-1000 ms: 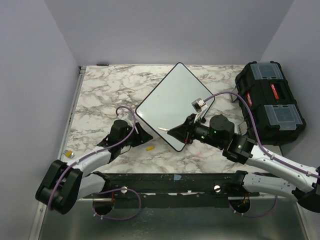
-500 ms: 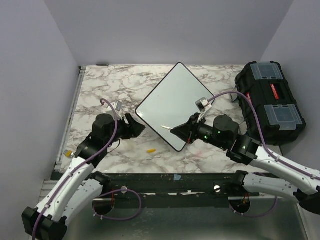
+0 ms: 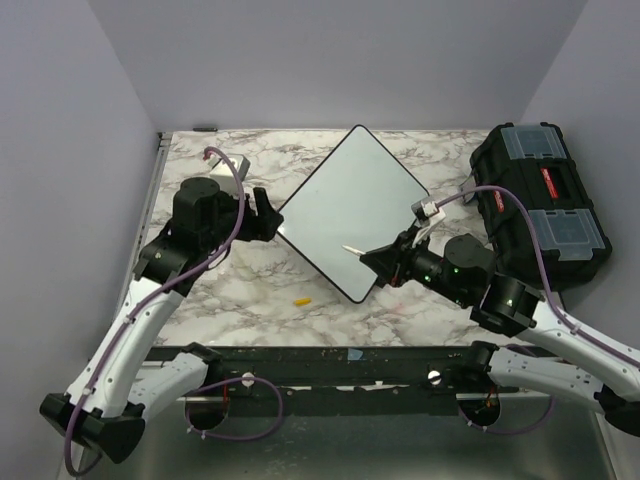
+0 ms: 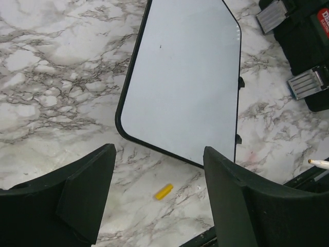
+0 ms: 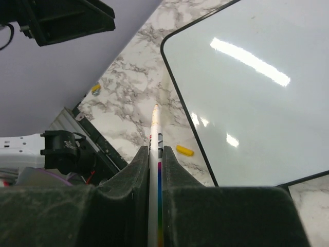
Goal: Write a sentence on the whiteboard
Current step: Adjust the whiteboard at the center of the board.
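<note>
Board (image 3: 350, 205): I see it blank. R hand (image 5: 154, 159) pinches marker (image 5: 155, 123); L hand (image 4: 159, 152) wide, empty. Writing not begun, all left.

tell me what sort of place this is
Probably a robot test cell in a lab: a marble-patterned tabletop boxed in by plain pale walls, a left arm and right arm mounted at its near edge, and a black toolbox beside a whiteboard.
</note>
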Motion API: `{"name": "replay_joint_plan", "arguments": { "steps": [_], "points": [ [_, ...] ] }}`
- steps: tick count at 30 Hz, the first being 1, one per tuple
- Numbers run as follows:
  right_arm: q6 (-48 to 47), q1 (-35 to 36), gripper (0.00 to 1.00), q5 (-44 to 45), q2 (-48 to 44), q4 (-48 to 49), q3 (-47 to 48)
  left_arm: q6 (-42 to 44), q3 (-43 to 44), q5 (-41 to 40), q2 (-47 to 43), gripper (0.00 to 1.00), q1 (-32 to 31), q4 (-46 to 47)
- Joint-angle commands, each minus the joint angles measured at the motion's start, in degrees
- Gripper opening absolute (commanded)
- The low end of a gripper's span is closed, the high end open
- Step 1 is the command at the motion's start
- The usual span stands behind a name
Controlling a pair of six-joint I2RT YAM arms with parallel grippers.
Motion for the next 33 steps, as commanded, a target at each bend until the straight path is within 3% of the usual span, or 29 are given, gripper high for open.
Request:
{"name": "replay_joint_plan", "arguments": {
  "steps": [1,6,15,26,33],
  "points": [
    [-1.84,0.12,0.01,5.3,-1.45,-4.78,1.02,5.37,9.51,3.22,6.77,0.71,1.51,-3.77],
    [-0.57,0.11,0.01,12.4,-4.25,-5.57,0.63,0.93,10.84,11.28,11.4,0.68,0.68,1.85],
    [-2.24,0.18,0.01,33.33,-5.81,-8.9,10.61,-0.59,4.59,2.64,15.11,0.59,-11.15,7.56],
    [-5.37,0.12,0.01,34.2,-1.6,-6.72,17.94,1.72,12.77,-9.84,35.72,0.41,-28.58,8.68],
    [-6.36,0.12,0.01,34.13,-0.99,-7.42,20.35,2.82,21.98,-10.99,49.94,0.36,-33.86,9.29]
  ]
}}
